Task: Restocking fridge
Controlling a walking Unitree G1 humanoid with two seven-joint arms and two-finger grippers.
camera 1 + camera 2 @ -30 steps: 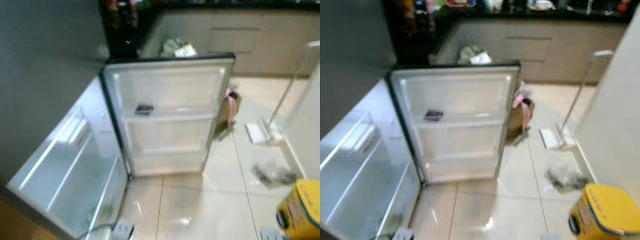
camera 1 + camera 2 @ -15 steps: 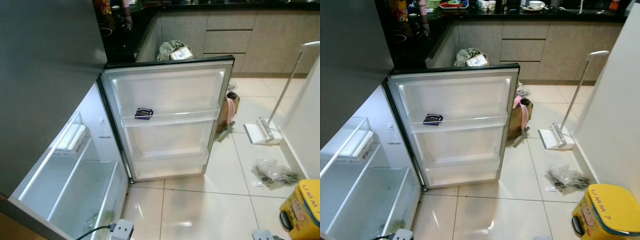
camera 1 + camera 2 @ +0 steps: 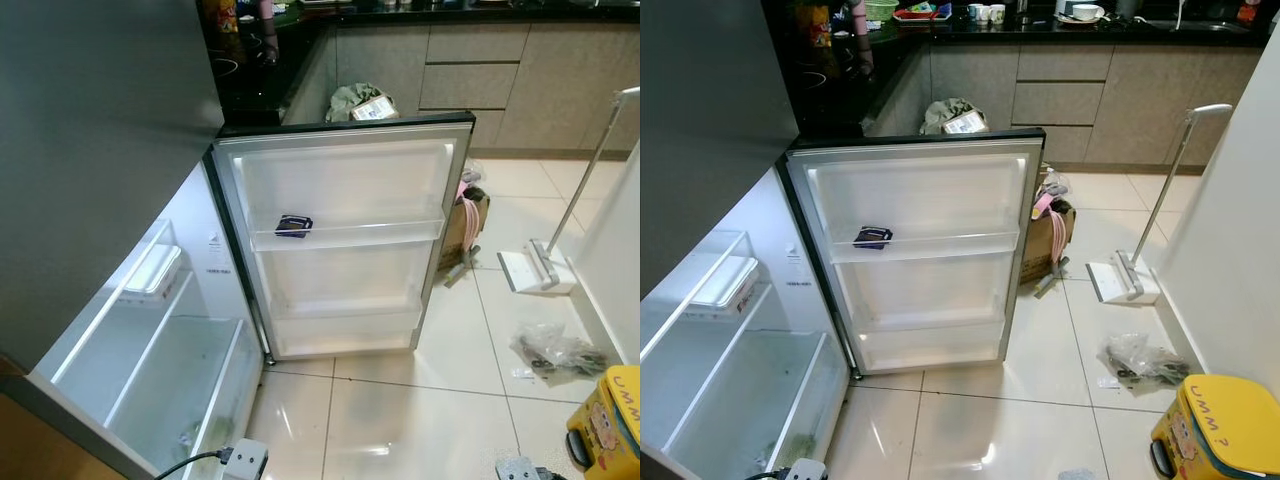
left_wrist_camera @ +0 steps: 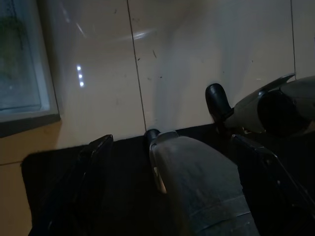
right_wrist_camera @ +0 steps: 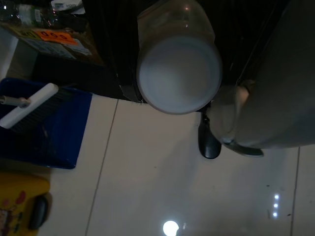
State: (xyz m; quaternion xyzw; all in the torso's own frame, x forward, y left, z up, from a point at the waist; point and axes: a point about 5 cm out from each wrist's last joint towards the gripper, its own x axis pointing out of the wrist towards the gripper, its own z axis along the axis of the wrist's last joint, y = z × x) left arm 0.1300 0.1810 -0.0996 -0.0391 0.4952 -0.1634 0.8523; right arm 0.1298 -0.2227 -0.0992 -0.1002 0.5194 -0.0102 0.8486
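The fridge stands open at my left, its door [image 3: 345,185] swung wide and facing me. A small dark packet [image 3: 293,225] lies on the upper door shelf [image 3: 380,236]; the lower door shelves are bare. Inside the fridge, a white tray [image 3: 152,270] rests on a glass shelf [image 3: 130,330]. In the right wrist view, my right gripper [image 5: 187,87] is shut on a translucent jar with a white end [image 5: 178,73], held low over the floor tiles. My left gripper [image 4: 177,196] hangs open beside my leg above a dark mat.
A yellow bin [image 3: 1220,425] stands at the near right. A broom and white dustpan [image 3: 535,270] lean by the right wall, with a crumpled plastic bag [image 3: 555,350] nearer me. A cardboard box [image 3: 1045,240] sits behind the door. Part of my own arm shows by the fridge's base.
The view has gone from blurred to sharp and the whole scene has shifted slightly right and down, so the camera moved. Nothing in the fridge or on the floor has moved.
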